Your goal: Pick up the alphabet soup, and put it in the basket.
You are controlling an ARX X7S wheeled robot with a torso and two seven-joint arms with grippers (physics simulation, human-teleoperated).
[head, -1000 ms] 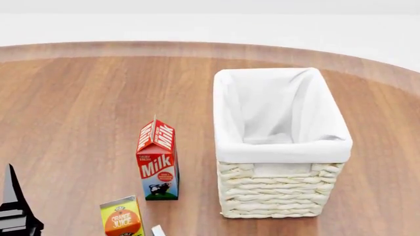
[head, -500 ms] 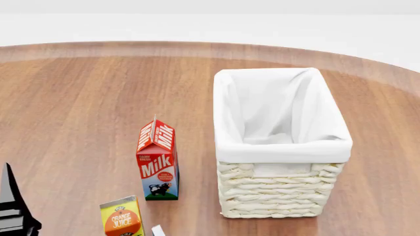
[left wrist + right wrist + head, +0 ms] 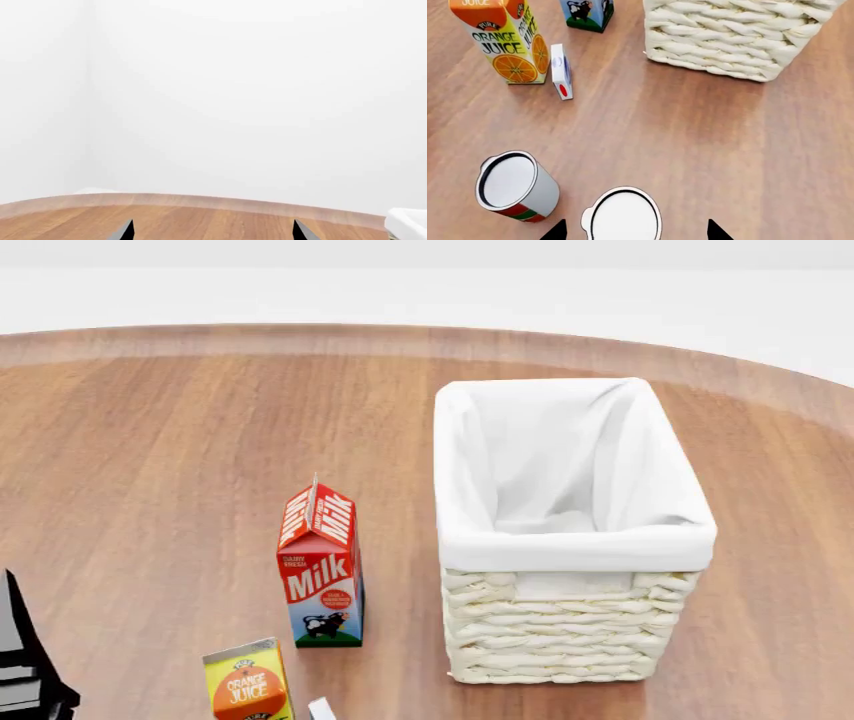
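Observation:
In the right wrist view a can with a silvery-white top [image 3: 622,216] stands upright on the wood, seen from above with its label hidden; I take it for the alphabet soup. My right gripper [image 3: 634,233] is open, its two dark fingertips [image 3: 555,232] on either side of this can and apart from it. The cream wicker basket [image 3: 561,635] with white lining stands at the centre right of the table; its woven wall also shows in the right wrist view [image 3: 734,35]. My left gripper [image 3: 212,234] is open and empty over bare table. The soup can is out of the head view.
A red-and-green labelled can [image 3: 517,187] stands beside the white-topped can. An orange juice carton [image 3: 504,42], a small white box [image 3: 562,70] and a milk carton [image 3: 320,565] stand left of the basket. My left arm [image 3: 20,670] shows at the bottom left corner. The table edge [image 3: 400,338] curves behind.
In the head view my left arm has slid slightly left and a touch up. The cartons and the basket have not moved.

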